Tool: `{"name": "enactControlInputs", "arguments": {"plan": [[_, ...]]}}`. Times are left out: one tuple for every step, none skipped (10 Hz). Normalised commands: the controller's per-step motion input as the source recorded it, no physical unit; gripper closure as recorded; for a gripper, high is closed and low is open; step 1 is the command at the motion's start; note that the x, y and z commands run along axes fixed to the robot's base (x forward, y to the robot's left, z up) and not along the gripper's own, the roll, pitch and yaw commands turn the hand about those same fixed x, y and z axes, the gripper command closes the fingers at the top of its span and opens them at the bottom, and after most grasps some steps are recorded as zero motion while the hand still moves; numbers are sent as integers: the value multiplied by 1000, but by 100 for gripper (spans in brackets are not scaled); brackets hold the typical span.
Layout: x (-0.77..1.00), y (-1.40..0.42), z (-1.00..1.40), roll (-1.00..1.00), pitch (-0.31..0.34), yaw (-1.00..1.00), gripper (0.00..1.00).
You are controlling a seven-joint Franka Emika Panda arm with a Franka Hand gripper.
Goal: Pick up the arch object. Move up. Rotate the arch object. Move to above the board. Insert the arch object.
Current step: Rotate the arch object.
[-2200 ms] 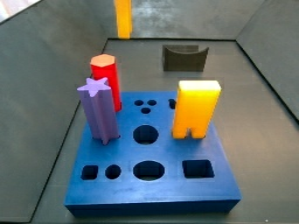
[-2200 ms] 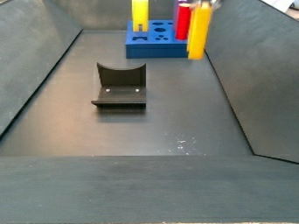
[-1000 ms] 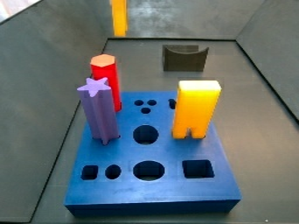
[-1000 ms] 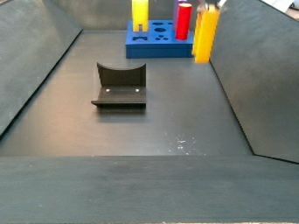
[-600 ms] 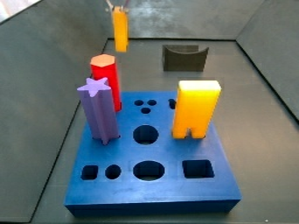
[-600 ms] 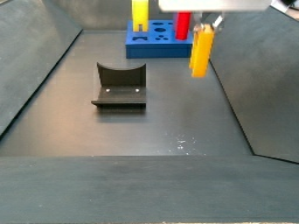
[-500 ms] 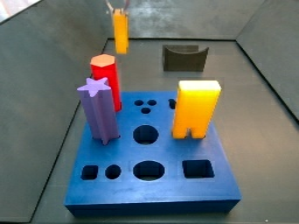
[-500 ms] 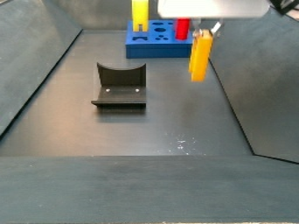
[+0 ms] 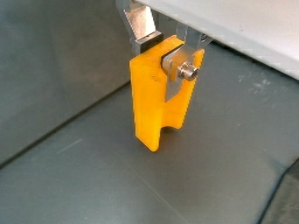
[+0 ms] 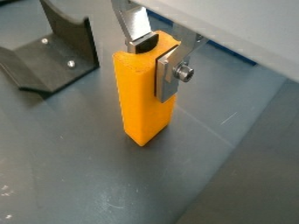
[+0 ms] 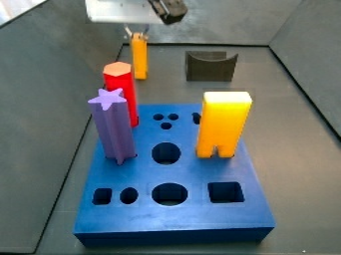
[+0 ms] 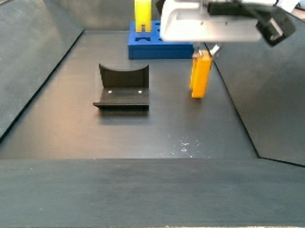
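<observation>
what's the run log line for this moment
gripper: shut on arch object | arch object: upright, off the floor, beside fixture | board: arch not inserted

One board [image 11: 173, 199] carries three upright pieces: one red post [image 11: 118, 85], one purple star post [image 11: 112, 125], one wide yellow block [image 11: 222, 124]. Beyond the board, one fixture [image 11: 209, 66] stands on the floor. One gripper [image 9: 163, 45] above that floor clamps one arch [image 9: 158, 101]. The board's top shows about seven open holes.

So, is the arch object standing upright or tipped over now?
Upright. In both side views the arch object hangs vertically, the gripper clamping its top.
</observation>
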Motion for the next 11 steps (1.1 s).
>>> {"name": "enactControlInputs", "arguments": {"plan": [[26, 8, -373, -33, -58, 31, 100], [16, 5, -253, -34, -40, 30, 100], [16, 5, -253, -34, -40, 30, 100], [2, 6, -258, -35, -30, 32, 100], [0, 0, 0, -35, -32, 32, 0], [0, 0, 1000, -35, -33, 31, 0], [-26, -2, 1000, -37, -10, 31, 0], [-35, -3, 968, -39, 6, 30, 0], [-26, -2, 792, -40, 22, 29, 0], [-17, -1, 635, -40, 30, 28, 0], [-13, -1, 407, -41, 35, 27, 0]]}}
